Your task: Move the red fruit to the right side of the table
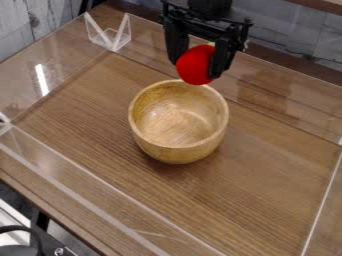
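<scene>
The red fruit [195, 66] is a small matte red ball just above the far rim of the wooden bowl, at the back centre of the table [74, 115]. My gripper [203, 62] points down over it. The black fingers [175, 45] are closed on the fruit, one on each side, and hold it up. The fruit is in the air above the bowl, not resting on the tabletop. A bit of its pale green top shows between the fingers.
A round light wooden bowl [179, 122] stands empty in the middle, directly in front of the fruit. Low clear acrylic walls [80, 215] border the tabletop. A clear angled piece [107, 32] stands at the back left. Bare wood lies to the right of the bowl.
</scene>
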Action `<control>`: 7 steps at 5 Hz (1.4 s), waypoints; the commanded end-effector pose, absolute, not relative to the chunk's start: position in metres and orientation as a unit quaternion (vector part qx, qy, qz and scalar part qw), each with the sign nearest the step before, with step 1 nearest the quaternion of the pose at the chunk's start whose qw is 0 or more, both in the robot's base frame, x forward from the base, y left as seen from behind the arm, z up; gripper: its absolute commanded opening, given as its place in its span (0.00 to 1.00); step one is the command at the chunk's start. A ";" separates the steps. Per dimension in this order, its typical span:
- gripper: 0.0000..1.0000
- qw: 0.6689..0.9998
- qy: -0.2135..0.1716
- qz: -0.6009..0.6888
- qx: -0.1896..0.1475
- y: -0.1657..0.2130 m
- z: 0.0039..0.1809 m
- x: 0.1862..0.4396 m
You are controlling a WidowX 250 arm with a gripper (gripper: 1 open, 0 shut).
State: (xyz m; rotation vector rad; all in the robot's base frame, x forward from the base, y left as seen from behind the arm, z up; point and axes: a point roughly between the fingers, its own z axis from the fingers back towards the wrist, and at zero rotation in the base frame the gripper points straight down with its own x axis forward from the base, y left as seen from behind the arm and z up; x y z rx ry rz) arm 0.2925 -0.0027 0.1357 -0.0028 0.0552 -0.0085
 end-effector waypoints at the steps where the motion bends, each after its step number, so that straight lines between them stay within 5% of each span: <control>1: 0.00 1.000 0.022 -0.008 -0.006 -0.027 0.130 0.305; 3: 0.00 0.999 0.027 -0.019 -0.017 -0.090 0.098 0.332; 6: 0.00 1.000 0.016 -0.023 -0.004 -0.089 0.051 0.364; 7: 1.00 1.000 0.014 -0.018 -0.002 -0.084 0.046 0.369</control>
